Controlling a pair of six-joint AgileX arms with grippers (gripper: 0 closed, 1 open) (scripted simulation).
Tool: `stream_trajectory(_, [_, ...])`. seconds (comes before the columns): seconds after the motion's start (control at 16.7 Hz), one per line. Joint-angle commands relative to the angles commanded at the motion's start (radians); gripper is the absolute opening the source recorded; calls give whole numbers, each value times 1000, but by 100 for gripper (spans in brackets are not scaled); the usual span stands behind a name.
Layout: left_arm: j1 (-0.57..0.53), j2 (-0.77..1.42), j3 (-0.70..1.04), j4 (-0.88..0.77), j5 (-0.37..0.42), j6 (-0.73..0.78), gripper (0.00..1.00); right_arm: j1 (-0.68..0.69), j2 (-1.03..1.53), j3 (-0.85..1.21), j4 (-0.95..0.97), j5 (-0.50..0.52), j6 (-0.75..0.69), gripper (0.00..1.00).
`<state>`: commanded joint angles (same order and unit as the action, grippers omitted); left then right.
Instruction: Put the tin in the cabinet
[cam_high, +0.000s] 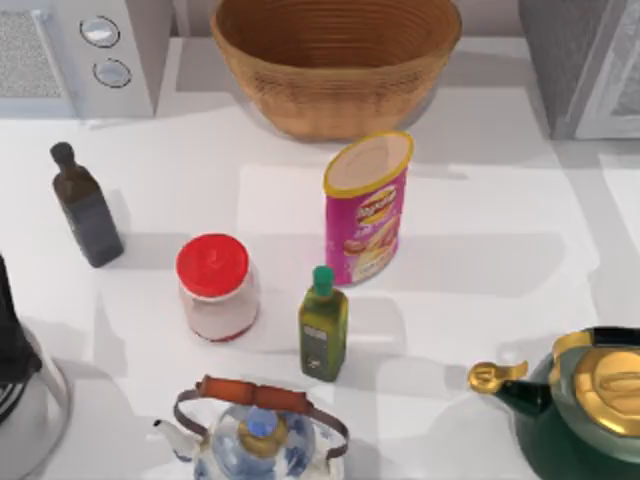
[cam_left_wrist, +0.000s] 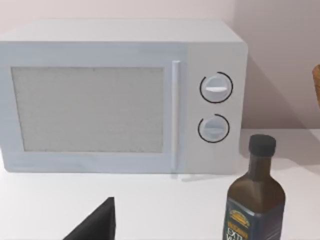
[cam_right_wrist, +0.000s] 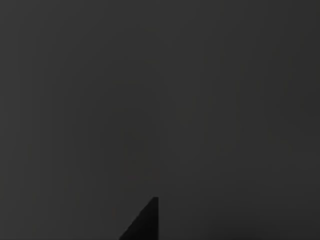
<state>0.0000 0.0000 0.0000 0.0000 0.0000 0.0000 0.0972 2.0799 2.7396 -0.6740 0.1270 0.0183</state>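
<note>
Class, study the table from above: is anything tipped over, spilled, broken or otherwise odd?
Nothing stands out. The tall pink tin with a yellow rim, the red-lidded glass jar, the small green oil bottle and the dark square bottle all stand upright, with no spills. The right wrist view is dark.

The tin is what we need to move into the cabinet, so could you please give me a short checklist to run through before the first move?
1. Tin upright on the table: ok.
2. Room around the tin for fingers: ok; the green bottle and basket stand apart from it.
3. Cabinet at the table's far right corner: ok.
4. Cabinet door open: cannot tell.
5. Path from tin to cabinet free of things: ok.
6. Right wrist view usable: not ok, it is dark.
</note>
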Motion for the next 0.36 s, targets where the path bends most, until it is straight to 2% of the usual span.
stream_trajectory(0.36, [0,0,0,0,0,0,100,0,0,0,0,0,0,100])
